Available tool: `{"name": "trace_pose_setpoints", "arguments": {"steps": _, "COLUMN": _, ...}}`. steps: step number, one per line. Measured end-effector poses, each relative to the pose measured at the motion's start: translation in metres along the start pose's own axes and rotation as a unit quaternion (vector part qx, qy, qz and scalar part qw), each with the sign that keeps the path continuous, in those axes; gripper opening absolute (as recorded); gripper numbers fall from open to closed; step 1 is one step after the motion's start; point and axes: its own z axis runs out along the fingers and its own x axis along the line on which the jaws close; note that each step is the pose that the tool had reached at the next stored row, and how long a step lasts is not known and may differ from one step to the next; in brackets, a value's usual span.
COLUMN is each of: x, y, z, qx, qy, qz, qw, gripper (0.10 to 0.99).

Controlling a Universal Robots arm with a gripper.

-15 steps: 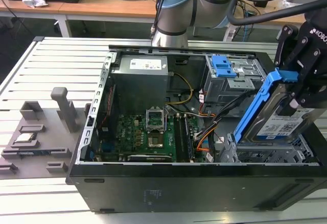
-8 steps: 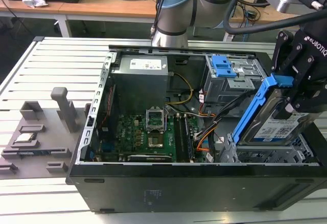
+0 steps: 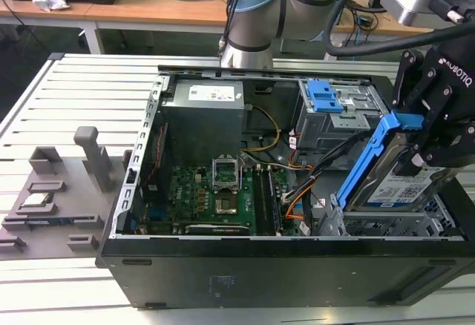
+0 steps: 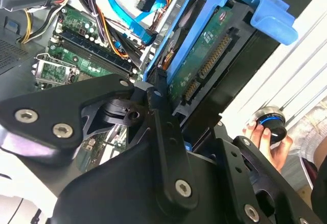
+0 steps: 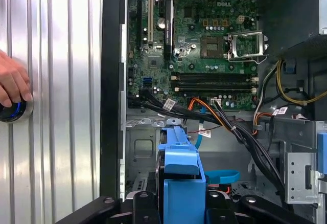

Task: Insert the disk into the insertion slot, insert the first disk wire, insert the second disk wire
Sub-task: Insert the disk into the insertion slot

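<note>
"What's at the exterior view's left?"

"A grey tray on the bench. Next comes the open computer case, with its green circuit board mid-frame."

"And the disk?"

"Lower right in the exterior view. The disk hangs tilted over the slot, with the orange wires near it. The fingers are clamped on its blue frame."

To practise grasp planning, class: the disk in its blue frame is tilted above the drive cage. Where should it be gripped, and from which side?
Probably across its two broad flat faces, near the upper handle end, coming from above. The disk stands tilted over the insertion slot, so its lower end stays free to enter. The gripper grips its upper part, jaws shut.
</note>
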Motion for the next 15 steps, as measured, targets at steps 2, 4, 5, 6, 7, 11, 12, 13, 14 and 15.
{"name": "trace_pose_setpoints", "arguments": {"steps": 2, "x": 0.0, "y": -0.0002, "z": 0.0049, "qx": 0.0, "qy": 0.0, "qz": 0.0, "qw": 1.0, "gripper": 0.361}}
{"name": "trace_pose_setpoints", "arguments": {"steps": 4, "x": -0.0001, "y": -0.0004, "z": 0.0091, "qx": 0.0, "qy": 0.0, "qz": 0.0, "qw": 1.0, "gripper": 0.361}}
{"name": "trace_pose_setpoints", "arguments": {"steps": 5, "x": -0.0001, "y": -0.0004, "z": 0.0105, "qx": 0.0, "qy": 0.0, "qz": 0.0, "qw": 1.0, "gripper": 0.361}}
{"name": "trace_pose_setpoints", "arguments": {"steps": 6, "x": -0.0001, "y": -0.0005, "z": 0.0116, "qx": 0.0, "qy": 0.0, "qz": 0.0, "qw": 1.0, "gripper": 0.361}}
{"name": "trace_pose_setpoints", "arguments": {"steps": 7, "x": -0.0001, "y": -0.0006, "z": 0.0138, "qx": 0.0, "qy": 0.0, "qz": 0.0, "qw": 1.0, "gripper": 0.361}}
{"name": "trace_pose_setpoints", "arguments": {"steps": 11, "x": -0.0001, "y": -0.0009, "z": 0.0229, "qx": 0.0, "qy": -0.0001, "qz": 0.0, "qw": 1.0, "gripper": 0.361}}
{"name": "trace_pose_setpoints", "arguments": {"steps": 12, "x": -0.0001, "y": -0.001, "z": 0.0253, "qx": 0.0, "qy": 0.0, "qz": 0.0, "qw": 1.0, "gripper": 0.361}}
{"name": "trace_pose_setpoints", "arguments": {"steps": 13, "x": -0.0001, "y": -0.001, "z": 0.0255, "qx": 0.0, "qy": 0.0001, "qz": 0.0, "qw": 1.0, "gripper": 0.361}}
{"name": "trace_pose_setpoints", "arguments": {"steps": 14, "x": -0.0001, "y": -0.001, "z": 0.0256, "qx": 0.0, "qy": 0.0001, "qz": 0.0, "qw": 1.0, "gripper": 0.361}}
{"name": "trace_pose_setpoints", "arguments": {"steps": 15, "x": 0.0, "y": -0.001, "z": 0.0255, "qx": 0.0, "qy": 0.0004, "qz": 0.0, "qw": 1.0, "gripper": 0.361}}
